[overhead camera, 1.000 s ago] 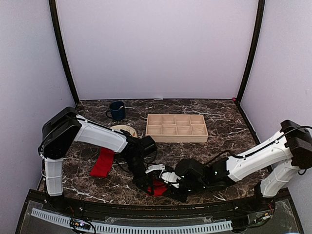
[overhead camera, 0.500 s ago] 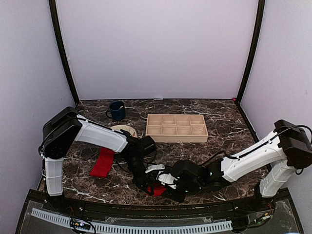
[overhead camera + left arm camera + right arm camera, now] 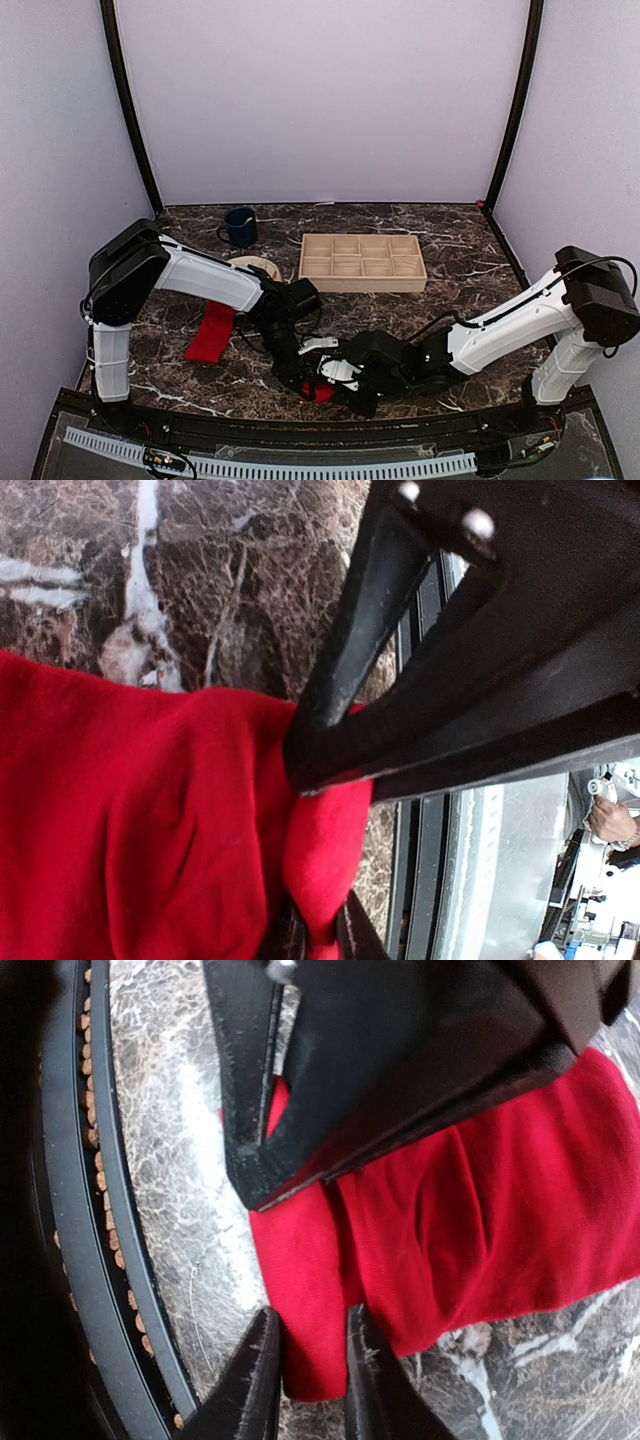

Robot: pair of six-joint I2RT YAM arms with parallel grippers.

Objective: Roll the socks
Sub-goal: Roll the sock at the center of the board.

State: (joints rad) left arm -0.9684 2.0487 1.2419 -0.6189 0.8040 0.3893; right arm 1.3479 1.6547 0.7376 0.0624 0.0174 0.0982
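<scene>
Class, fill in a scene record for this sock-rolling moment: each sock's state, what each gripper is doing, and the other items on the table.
bunched sock: on the marble table near its front edge, between both grippers
flat sock: lying stretched out at the left, apart from both grippers
left gripper: pinching the bunched sock
right gripper: fingers narrow, closed on the bunched sock's edge
other items: blue mug, compartment tray, round plate partly hidden by the left arm

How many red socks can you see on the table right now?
2. The flat sock lies at the left side of the table; the bunched sock sits at the near edge, centre. More may be hidden.
</scene>
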